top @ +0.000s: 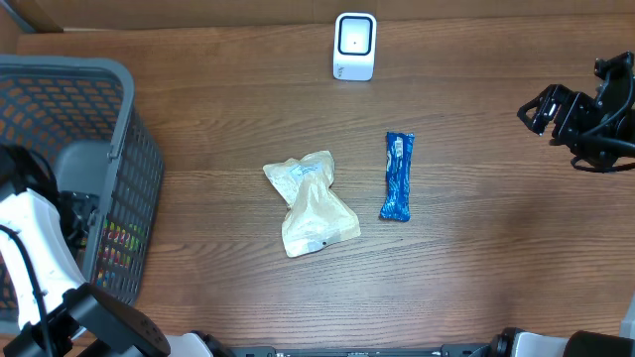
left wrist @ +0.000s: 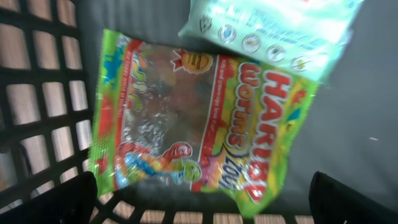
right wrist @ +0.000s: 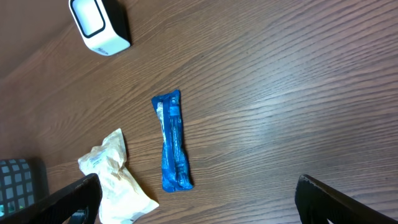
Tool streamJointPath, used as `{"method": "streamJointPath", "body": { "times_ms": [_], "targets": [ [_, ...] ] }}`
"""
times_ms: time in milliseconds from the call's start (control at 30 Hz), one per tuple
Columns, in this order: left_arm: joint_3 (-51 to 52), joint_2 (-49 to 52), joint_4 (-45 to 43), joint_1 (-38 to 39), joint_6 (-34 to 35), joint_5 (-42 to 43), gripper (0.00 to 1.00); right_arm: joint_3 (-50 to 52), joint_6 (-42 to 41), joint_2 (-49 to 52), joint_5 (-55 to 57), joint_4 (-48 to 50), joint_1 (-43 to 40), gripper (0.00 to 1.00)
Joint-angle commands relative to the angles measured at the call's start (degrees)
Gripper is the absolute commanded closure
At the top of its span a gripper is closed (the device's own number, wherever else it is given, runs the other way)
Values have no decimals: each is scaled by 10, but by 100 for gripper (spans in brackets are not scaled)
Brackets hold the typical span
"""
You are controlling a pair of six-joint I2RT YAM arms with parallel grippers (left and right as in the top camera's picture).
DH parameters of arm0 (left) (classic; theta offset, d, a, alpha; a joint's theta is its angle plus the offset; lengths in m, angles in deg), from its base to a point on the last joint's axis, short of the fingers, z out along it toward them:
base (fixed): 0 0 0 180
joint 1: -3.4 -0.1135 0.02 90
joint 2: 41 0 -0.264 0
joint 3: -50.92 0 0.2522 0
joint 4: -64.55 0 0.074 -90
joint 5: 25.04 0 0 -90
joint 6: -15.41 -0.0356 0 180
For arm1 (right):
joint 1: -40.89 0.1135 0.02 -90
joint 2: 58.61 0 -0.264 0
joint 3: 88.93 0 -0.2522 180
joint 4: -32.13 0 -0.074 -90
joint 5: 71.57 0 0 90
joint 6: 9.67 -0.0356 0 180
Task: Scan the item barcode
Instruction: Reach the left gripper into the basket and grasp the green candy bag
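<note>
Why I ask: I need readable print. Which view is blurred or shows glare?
Left wrist: the Haribo bag is slightly blurred, with glare on its clear film. Right wrist: sharp, the blue packet crisp. Overhead: sharp, evenly lit, only soft shadows.

A: Legible txt, left wrist view?
B: One item only, the gummy bag (left wrist: 193,124). Brand "HARIB…" in red and white caps; final char. lost at the bag edge. Next to it "Worms" in yellow. Below that, a blue word starting "Zou…"; rest unclear.
A: Round seal on the same bag?
B: Print too small, n/r.
A: Pale green packet (left wrist: 273,31)?
B: Row of round icons, no readable chars.
A: Overhead and right wrist views?
B: Blue wrapper (top: 398,176): markings present, n/r. Cream pouch (top: 313,203): faint blue print, n/r. Scanner (top: 354,46): no readable label.
</note>
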Motion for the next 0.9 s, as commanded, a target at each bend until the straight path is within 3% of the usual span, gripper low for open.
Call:
{"method": "streamJointPath", "body": {
  "times_ms": [0, 433, 467, 567, 667, 800, 867],
  "targets": [
    [52, 7, -32, -3, -15, 12, 0, -11, 0, 1, -6, 2, -1, 0],
    [195, 67, -212, -10, -15, -2, 0, -4, 0, 1, -6, 3, 0, 0],
    [198, 75, -215, -10, -15, -2, 4, -4, 0, 1, -6, 3, 0, 0],
    [198, 92, -213, -10, -17, 7, 34, -4, 0, 1, -6, 3, 0, 0],
    [197, 94, -208, -10, -37, 27, 74, -4, 0, 1, -6, 3, 0, 0],
    [186, 94, -203, -10, -73, 59, 96, -4, 0, 1, -6, 7, 0, 0],
    [172, 94, -189, -10, -89, 81, 96, -4, 0, 1, -6, 8, 0, 0]
  ]
}}
